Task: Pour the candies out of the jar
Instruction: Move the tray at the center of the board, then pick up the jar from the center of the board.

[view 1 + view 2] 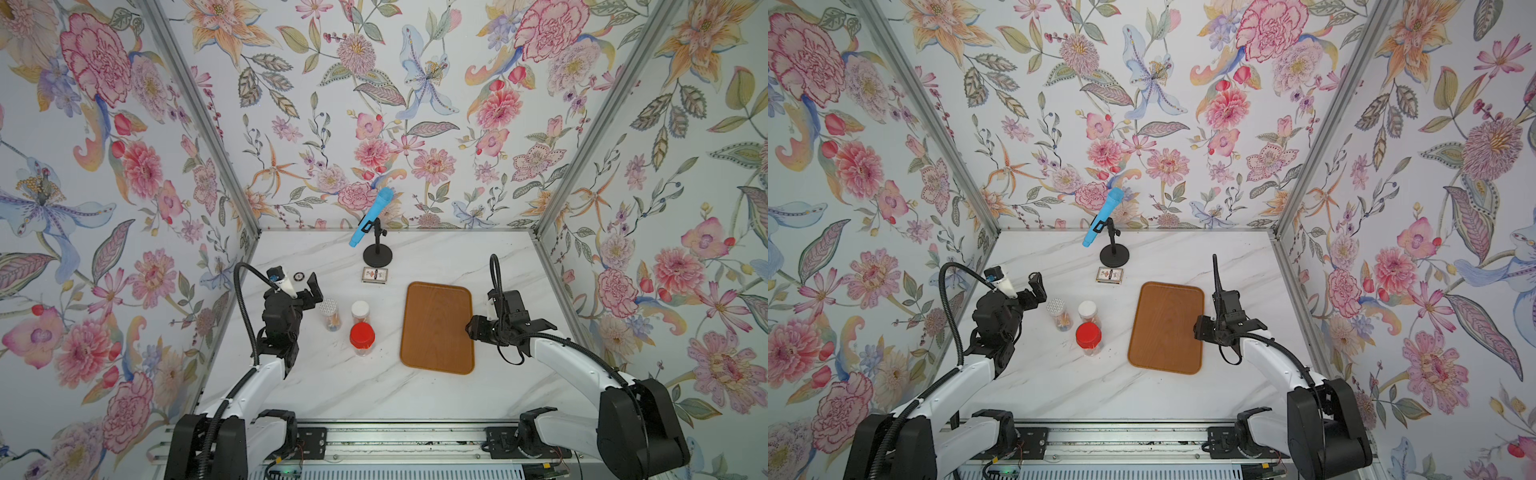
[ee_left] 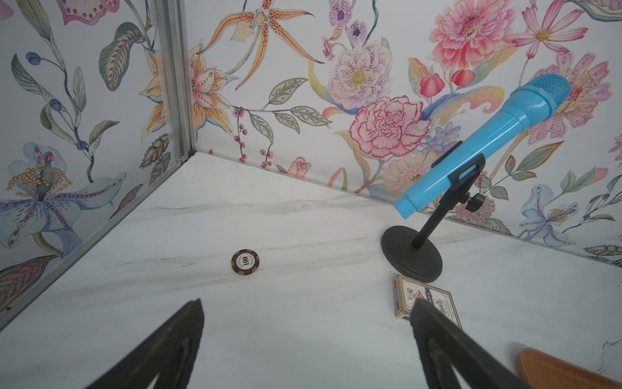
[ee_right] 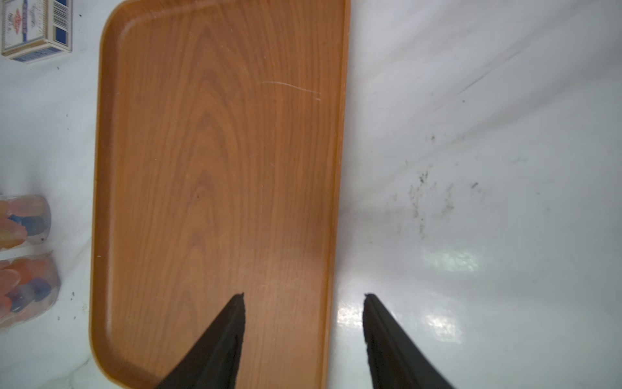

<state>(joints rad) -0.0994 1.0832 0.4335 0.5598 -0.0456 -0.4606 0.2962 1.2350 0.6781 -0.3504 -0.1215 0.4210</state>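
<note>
Left tool (image 2: 307, 299) wide open, right tool (image 3: 304, 294) parted, both empty; lidded jars (image 1: 362, 338), tray (image 1: 436, 353) between them.

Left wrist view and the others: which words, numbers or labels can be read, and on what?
"100": on the poker chip.
Rim lettering on the poker chip: too small to read.
Card box: print and a barcode, too blurred to read.
</note>
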